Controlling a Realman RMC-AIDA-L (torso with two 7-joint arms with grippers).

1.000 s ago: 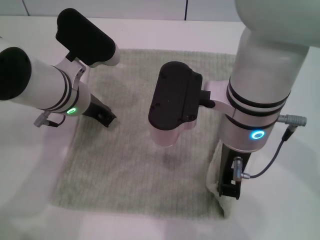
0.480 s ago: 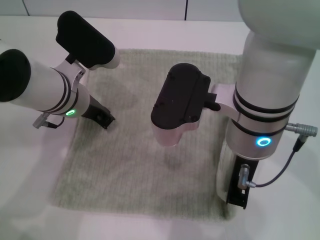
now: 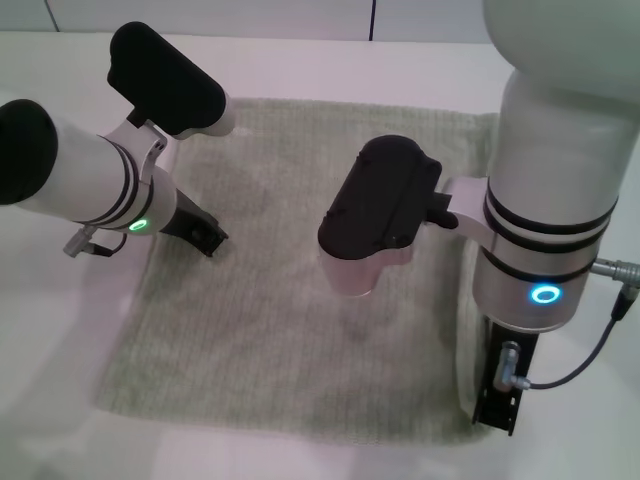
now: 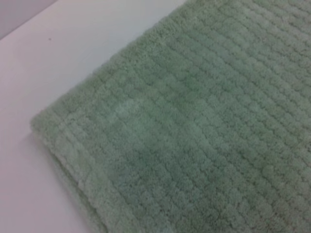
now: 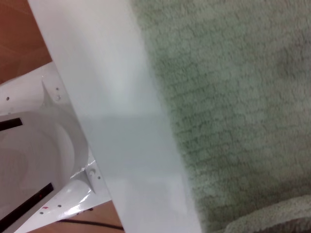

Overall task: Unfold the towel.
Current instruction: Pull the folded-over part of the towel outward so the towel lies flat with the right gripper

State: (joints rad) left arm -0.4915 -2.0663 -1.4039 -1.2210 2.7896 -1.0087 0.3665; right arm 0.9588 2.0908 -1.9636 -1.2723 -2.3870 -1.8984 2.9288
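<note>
White table top [image 3: 300,60] across the whole head view, with a dark seam line on the wall behind. Spread on it, nearly flat and taking up most of the middle, the towel [image 3: 290,310]: pale grey-green, ribbed, roughly square, far corners toward the wall and near hem close to the table's front. Over its left side, the left arm [image 3: 80,170], white with black rings and a green light, slanting down and inward. Over its right side, the right arm [image 3: 550,200], upright and bulky, with a blue ring light and a grey cable looping off its side. Low at the towel's left edge, about halfway along it, the left gripper [image 3: 200,232], dark, right at the cloth; closed; cannot tell whether holding any cloth. Down at the towel's near right corner, the right gripper [image 3: 497,405], dark and narrow, pointing straight at the table, with a pale strip of the towel's right edge standing up just beside it; nearly closed, most likely pinching that edge. In the left wrist view, one towel corner [image 4: 204,121] lying flat on the white surface [image 4: 73,43], hem rounded and thick. In the right wrist view, ribbed cloth [image 5: 233,97] running alongside the table's white edge [image 5: 121,121], with a raised fold of towel bulging up at one corner of the picture.
</note>
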